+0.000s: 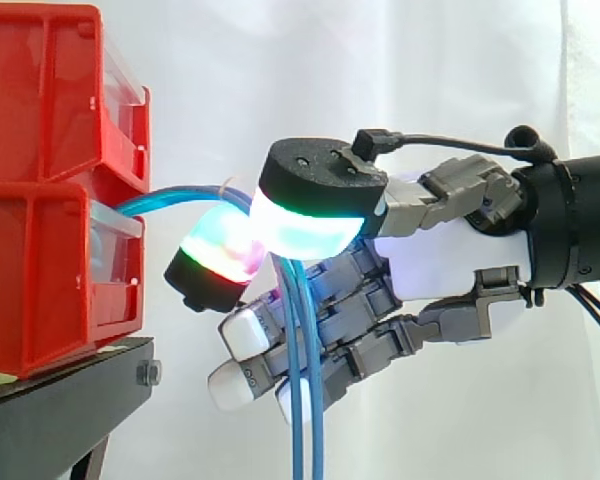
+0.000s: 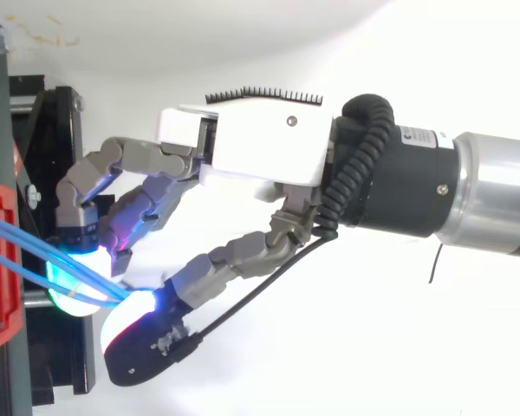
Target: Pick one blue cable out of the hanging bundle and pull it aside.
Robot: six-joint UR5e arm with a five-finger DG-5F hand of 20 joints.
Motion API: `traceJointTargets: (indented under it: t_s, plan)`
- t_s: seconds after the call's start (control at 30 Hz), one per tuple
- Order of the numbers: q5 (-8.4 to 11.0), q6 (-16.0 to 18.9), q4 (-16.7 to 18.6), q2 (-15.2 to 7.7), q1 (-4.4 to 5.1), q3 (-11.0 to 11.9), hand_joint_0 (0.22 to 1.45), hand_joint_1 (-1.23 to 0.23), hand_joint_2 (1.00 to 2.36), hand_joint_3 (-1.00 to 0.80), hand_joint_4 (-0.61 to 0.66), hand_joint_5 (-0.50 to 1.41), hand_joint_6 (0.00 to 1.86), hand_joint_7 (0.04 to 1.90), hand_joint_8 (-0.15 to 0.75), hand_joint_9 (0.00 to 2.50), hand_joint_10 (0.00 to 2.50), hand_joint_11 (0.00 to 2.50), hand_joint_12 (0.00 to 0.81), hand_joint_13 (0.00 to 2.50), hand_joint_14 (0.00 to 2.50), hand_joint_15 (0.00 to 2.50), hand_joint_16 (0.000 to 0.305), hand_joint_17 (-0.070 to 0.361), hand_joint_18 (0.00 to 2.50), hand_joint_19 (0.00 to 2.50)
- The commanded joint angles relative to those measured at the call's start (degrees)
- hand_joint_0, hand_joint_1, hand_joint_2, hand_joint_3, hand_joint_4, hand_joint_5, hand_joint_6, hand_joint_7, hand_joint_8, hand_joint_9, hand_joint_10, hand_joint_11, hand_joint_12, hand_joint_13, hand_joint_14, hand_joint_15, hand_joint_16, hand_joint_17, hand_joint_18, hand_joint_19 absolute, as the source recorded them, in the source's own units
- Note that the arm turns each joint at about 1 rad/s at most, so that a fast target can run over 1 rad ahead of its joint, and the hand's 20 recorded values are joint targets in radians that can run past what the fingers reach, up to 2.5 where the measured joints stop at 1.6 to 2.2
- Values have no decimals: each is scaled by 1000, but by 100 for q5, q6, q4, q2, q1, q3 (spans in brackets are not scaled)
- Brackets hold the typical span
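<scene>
Blue cables (image 1: 165, 200) pinched in hand (image 1: 440, 262) (pads glowing), red bins (image 1: 40, 270) beside

- A robotics lab by every sign; a plain white curtain (image 1: 280, 60) closes off the background behind the work
- An industrial arm (image 2: 477, 195) of black and silver metal carries a many-jointed hand (image 2: 260, 147); its fingers (image 1: 310, 225) end in thick glowing pads
- Stacked red bins (image 1: 40, 180) stand on a bolted black stand (image 1: 60, 410)
- Blue cables (image 1: 180, 195) run out of a bin and are pinched between two pads; a test rig rather than a home or a shop
</scene>
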Motion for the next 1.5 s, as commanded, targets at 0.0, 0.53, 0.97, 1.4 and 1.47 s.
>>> traceJointTargets:
  t_s: [0.0, 0.53, 0.97, 1.4, 1.47]
  plan:
    - [-34, 1, -5, 7, -6, 0, 471, -948, 1000, -500, 21, -152, 911, 868, 311, 1011, 16, 466, 380, 761, 13, 356, 49, 110, 784, 501]
    - [-60, 1, -5, -2, -24, 0, 586, -743, 1018, -224, 31, -131, 885, 971, 317, 1056, 17, 520, 372, 793, 15, 402, 46, 104, 767, 589]
    - [-60, 1, -14, 16, -41, 0, 797, -917, 1000, -500, -322, -176, 940, 1024, 203, 1000, 16, 521, 329, 774, 15, 386, 41, 91, 794, 539]
    - [-122, 1, -49, 16, -59, 0, 554, -1022, 1000, -500, -107, -183, 928, 857, 194, 953, 18, 535, 336, 777, 17, 413, 41, 93, 792, 557]
    - [-131, 1, -66, 16, -59, 0, 486, -972, 1000, -500, -73, -183, 931, 812, 221, 957, 15, 540, 360, 790, 15, 422, 46, 104, 814, 565]
